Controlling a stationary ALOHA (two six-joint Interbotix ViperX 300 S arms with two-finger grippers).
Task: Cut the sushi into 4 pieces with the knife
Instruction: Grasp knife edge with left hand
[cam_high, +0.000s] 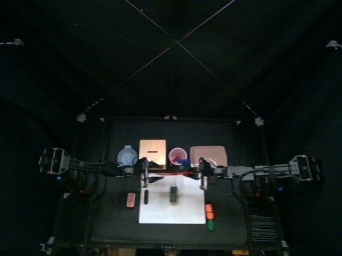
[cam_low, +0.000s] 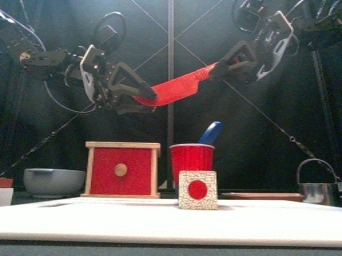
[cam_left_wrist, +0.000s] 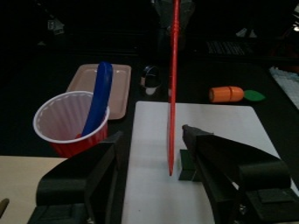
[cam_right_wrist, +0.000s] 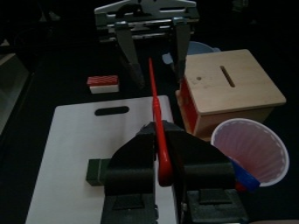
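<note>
The top view is very dim: curtains and table sink to near black, and the white cutting board (cam_high: 185, 212) gives the largest pale patch. The front view is brighter and lit from the front. There the board's near surface glows along the bottom, while the red knife (cam_low: 181, 85), red cup (cam_low: 191, 160) and wooden box (cam_low: 122, 169) show vivid against the black back curtain. The metal pot (cam_low: 317, 190) carries small glints. In the 2 wrist views the board is the brightest area, the cup's inside shines pale, and the table around them falls to black.
</note>
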